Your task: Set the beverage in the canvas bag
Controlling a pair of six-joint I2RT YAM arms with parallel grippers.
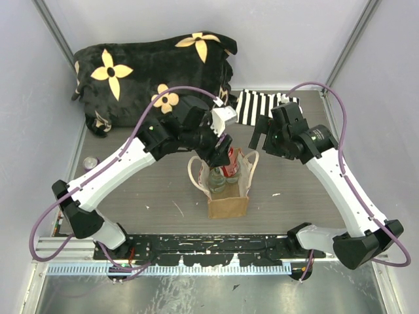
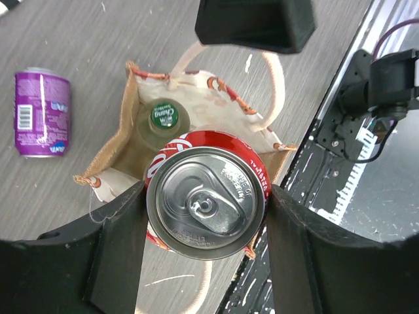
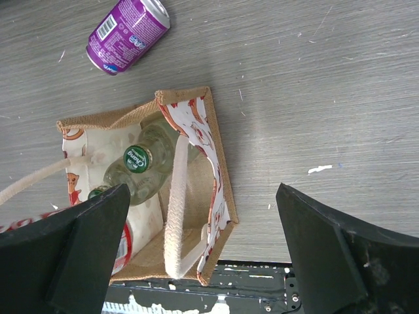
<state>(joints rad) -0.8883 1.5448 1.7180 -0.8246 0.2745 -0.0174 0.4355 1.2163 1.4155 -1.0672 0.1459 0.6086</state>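
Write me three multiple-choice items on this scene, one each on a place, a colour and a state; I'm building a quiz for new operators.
1. Where is the red can?
A. Lying on its side, untouched
B. In the left claw, over the canvas bag
C. On a plate

2. What colour is the lying can on the table?
A. Green
B. Blue
C. Purple

3. How is the right claw?
A. Open, holding nothing
B. Shut tight, empty
C. Shut on a lid

Answers:
1 B: the left wrist view shows the claw clamping the can on both sides above the bag's mouth.
2 C: its purple label shows in both wrist views.
3 A: a wide gap shows, with only bag and table in it.
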